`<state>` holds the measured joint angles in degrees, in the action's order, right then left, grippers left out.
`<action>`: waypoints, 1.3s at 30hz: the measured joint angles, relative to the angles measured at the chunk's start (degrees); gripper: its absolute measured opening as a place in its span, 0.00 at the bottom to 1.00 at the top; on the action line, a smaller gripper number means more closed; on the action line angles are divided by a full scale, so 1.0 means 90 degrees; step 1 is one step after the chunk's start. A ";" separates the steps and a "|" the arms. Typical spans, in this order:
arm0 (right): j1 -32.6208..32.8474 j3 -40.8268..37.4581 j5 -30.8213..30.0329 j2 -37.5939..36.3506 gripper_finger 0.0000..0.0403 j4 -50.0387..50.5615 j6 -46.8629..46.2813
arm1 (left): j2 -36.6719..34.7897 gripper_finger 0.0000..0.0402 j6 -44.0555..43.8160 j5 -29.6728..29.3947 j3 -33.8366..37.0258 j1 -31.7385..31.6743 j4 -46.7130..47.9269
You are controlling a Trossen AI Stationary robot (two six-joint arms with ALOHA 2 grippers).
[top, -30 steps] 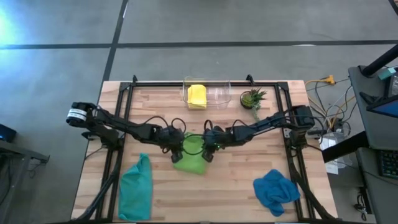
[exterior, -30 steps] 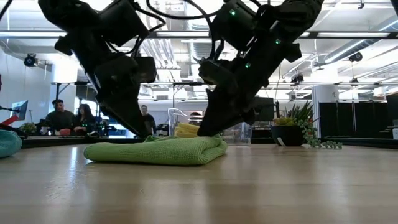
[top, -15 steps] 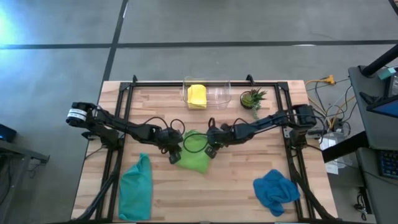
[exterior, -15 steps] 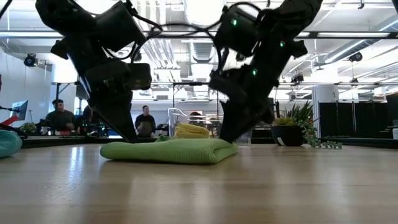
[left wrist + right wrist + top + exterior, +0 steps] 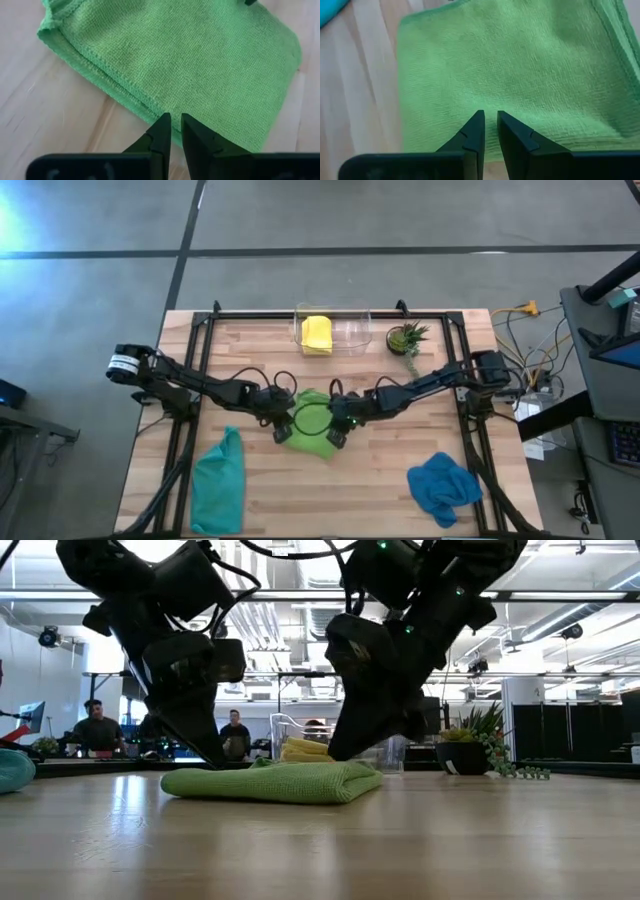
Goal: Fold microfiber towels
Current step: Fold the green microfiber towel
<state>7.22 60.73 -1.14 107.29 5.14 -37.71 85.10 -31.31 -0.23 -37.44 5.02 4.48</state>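
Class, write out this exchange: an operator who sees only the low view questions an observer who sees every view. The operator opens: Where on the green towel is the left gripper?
Observer: The left gripper has its fingers nearly closed, tips at the green towel's layered edge.
Operator: And the right gripper?
Observer: The right gripper points at the towel's flat top, inside its edge.
Operator: Any towel I can't see?
Observer: A crumpled blue towel lies on the right arm's side, near the table edge opposite the plant.
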 joint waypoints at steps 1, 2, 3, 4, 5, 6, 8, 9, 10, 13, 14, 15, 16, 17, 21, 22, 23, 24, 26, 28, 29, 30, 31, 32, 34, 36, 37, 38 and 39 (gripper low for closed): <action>0.0031 0.0000 -0.0004 0.0037 0.12 -0.0004 -0.0062 | 0.0000 0.07 -0.0006 0.0000 0.0009 0.0000 0.0002; 0.0055 0.0002 -0.0001 0.0059 0.12 0.0035 -0.0143 | 0.0000 0.07 -0.0008 0.0000 0.0014 0.0000 -0.0002; 0.0081 -0.0001 0.0002 0.0091 0.12 0.0131 -0.0185 | 0.0000 0.07 -0.0007 0.0000 0.0024 0.0000 0.0002; 0.0107 -0.0002 0.0004 0.0132 0.12 0.0178 -0.0217 | 0.0000 0.07 -0.0007 0.0000 0.0035 0.0002 0.0006; 0.0130 -0.0002 0.0007 0.0153 0.12 0.0215 -0.0249 | 0.0000 0.07 -0.0007 0.0000 0.0035 0.0002 0.0007; 0.0150 -0.0002 0.0009 0.0157 0.12 0.0285 -0.0266 | 0.0002 0.07 -0.0007 0.0002 0.0037 0.0002 0.0016; 0.0165 -0.0002 0.0012 0.0156 0.12 0.0337 -0.0310 | 0.0002 0.07 -0.0005 0.0004 0.0038 0.0003 0.0058; 0.0168 -0.0002 0.0009 0.0154 0.12 0.0343 -0.0350 | 0.0004 0.07 -0.0005 0.0012 0.0038 0.0009 0.0087; 0.0165 -0.0002 0.0009 0.0154 0.12 0.0337 -0.0409 | 0.0005 0.07 -0.0005 0.0016 0.0038 0.0011 0.0105; 0.0203 0.0079 0.0004 0.0143 0.12 0.0260 -0.0481 | 0.0005 0.07 -0.0005 0.0017 0.0038 0.0029 0.0176; 0.0240 0.0154 0.0003 0.0141 0.12 0.0220 -0.0480 | 0.0005 0.07 -0.0005 0.0022 0.0038 0.0036 0.0231; 0.0290 0.0230 0.0004 0.0133 0.12 0.0200 -0.0479 | 0.0005 0.07 -0.0005 0.0038 0.0038 0.0041 0.0276; 0.0352 0.0297 0.0004 0.0131 0.12 0.0193 -0.0477 | 0.0005 0.07 -0.0005 0.0079 0.0038 0.0041 0.0323; 0.0423 0.0369 0.0007 0.0155 0.12 0.0190 -0.0477 | 0.0005 0.07 -0.0005 0.0128 0.0038 0.0048 0.0358; 0.0701 0.0548 0.0013 0.0353 0.12 0.0215 -0.0493 | 0.0005 0.07 -0.0029 0.0236 0.0040 0.0119 0.0467; 0.0751 0.0578 0.0013 0.0436 0.12 0.0236 -0.0568 | 0.0005 0.07 -0.0076 0.0243 0.0040 0.0151 0.0472; 0.0792 0.0612 0.0011 0.0516 0.12 0.0304 -0.0664 | 0.0005 0.07 -0.0132 0.0243 0.0040 0.0173 0.0461; 0.0822 0.0648 0.0012 0.0626 0.12 0.0343 -0.0761 | 0.0005 0.07 -0.0141 0.0243 0.0040 0.0211 0.0452; 0.0863 0.0715 0.0007 0.0806 0.12 0.0350 -0.0957 | 0.0005 0.07 -0.0150 0.0243 0.0040 0.0281 0.0458; 0.0894 0.0839 0.0007 0.0872 0.12 0.0345 -0.1028 | 0.0005 0.07 -0.0156 0.0240 0.0041 0.0353 0.0458; 0.0906 0.0886 0.0008 0.0889 0.12 0.0343 -0.1025 | 0.0005 0.07 -0.0158 0.0240 0.0047 0.0400 0.0460; 0.0917 0.0922 -0.0006 0.0893 0.12 0.0368 -0.1023 | 0.0005 0.07 -0.0161 0.0241 0.0053 0.0450 0.0481; 0.0923 0.0966 -0.0021 0.0886 0.12 0.0386 -0.1002 | 0.0005 0.07 -0.0162 0.0243 0.0055 0.0503 0.0497; 0.0923 0.1013 -0.0025 0.0865 0.12 0.0371 -0.0990 | 0.0005 0.07 -0.0164 0.0243 0.0055 0.0561 0.0516; 0.0924 0.1060 -0.0033 0.0795 0.12 0.0337 -0.0978 | 0.0005 0.07 -0.0270 0.0243 0.0061 0.0657 0.0568; 0.0945 0.1103 -0.0044 0.0786 0.12 0.0335 -0.0974 | 0.0005 0.07 -0.0335 0.0243 0.0107 0.0755 0.0558; 0.0949 0.1110 -0.0044 0.0797 0.12 0.0335 -0.0966 | 0.0005 0.07 -0.0374 0.0240 0.0128 0.0803 0.0570; 0.0965 0.1110 -0.0046 0.0811 0.12 0.0356 -0.0926 | 0.0005 0.07 -0.0449 0.0236 0.0141 0.0850 0.0572; 0.0982 0.1129 -0.0047 0.0845 0.12 0.0344 -0.0876 | 0.0005 0.07 -0.0484 0.0234 0.0154 0.0890 0.0563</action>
<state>16.06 70.89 -1.56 114.90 8.24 -45.60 85.14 -35.67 1.88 -36.05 13.02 9.56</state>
